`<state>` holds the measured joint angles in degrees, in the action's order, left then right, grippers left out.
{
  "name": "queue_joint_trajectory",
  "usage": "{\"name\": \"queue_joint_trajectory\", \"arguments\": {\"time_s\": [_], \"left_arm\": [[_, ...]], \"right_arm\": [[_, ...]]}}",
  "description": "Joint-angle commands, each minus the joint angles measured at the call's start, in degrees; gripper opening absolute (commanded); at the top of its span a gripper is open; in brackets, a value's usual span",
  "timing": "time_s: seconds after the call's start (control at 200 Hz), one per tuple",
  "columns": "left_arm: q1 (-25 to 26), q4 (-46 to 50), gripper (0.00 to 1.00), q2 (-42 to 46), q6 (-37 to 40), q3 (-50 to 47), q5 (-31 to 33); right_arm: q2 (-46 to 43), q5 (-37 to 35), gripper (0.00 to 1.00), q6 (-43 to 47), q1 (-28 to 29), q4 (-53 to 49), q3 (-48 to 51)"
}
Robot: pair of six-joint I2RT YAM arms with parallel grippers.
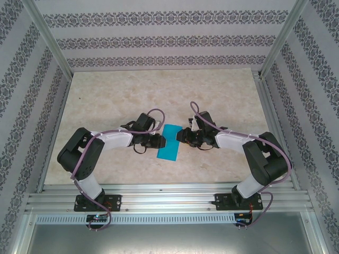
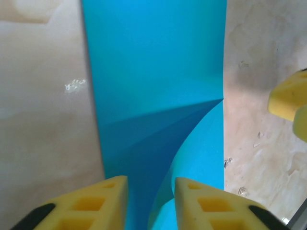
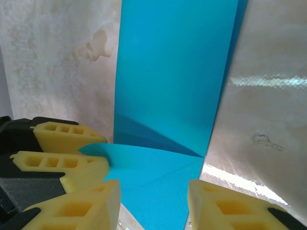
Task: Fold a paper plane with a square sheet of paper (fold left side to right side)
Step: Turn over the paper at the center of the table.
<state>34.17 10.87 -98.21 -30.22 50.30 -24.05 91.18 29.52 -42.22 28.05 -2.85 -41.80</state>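
Note:
The square sheet of paper [image 1: 170, 143] is cyan-blue and lies folded into a narrow strip on the table between the two arms. One corner flap [image 3: 153, 167] curls up off the layer below; the same flap [image 2: 201, 143] arches at the lower right in the left wrist view. My left gripper [image 2: 151, 184] sits at the strip's left edge, with a gap between its yellow fingers and the flap's edge running into that gap. My right gripper [image 3: 153, 189] stands open over the flap from the other side. The left gripper's fingers [image 3: 62, 163] flank the flap's tip.
The table [image 1: 159, 95] is beige and marbled, and closed in by patterned walls [image 1: 159, 42] at the back and sides. An aluminium rail [image 1: 169, 198] carries both arm bases at the near edge. The right gripper's fingertip [image 2: 290, 103] reaches in at the right of the left wrist view.

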Motion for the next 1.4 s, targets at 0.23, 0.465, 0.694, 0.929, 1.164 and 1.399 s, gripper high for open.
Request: {"name": "queue_joint_trajectory", "arguments": {"time_s": [0.23,0.465,0.694,0.929,1.164,1.399], "left_arm": [[-1.64,0.47,0.11,3.54,1.57,-0.40,0.51],[-1.79,0.41,0.11,3.82,1.47,-0.63,0.40],[-1.90,-0.03,0.11,3.64,1.29,-0.97,0.16],[-1.86,-0.57,0.12,3.45,1.18,-1.33,0.22],[-2.59,-0.93,0.16,4.01,0.88,-1.80,-0.03],[-6.47,-0.85,0.53,12.54,0.69,-4.68,-1.30]], "right_arm": [[1.85,1.36,0.45,-1.34,0.86,3.39,0.49],[4.48,2.86,0.48,-2.61,2.14,5.60,-1.04],[7.49,3.34,0.47,-6.62,2.88,8.92,-1.88],[8.71,4.36,0.34,-11.37,3.48,15.16,-1.19],[9.22,4.28,0.14,-13.97,3.96,18.70,-0.58],[2.49,3.18,0.00,-10.07,2.99,17.73,0.07]]}}
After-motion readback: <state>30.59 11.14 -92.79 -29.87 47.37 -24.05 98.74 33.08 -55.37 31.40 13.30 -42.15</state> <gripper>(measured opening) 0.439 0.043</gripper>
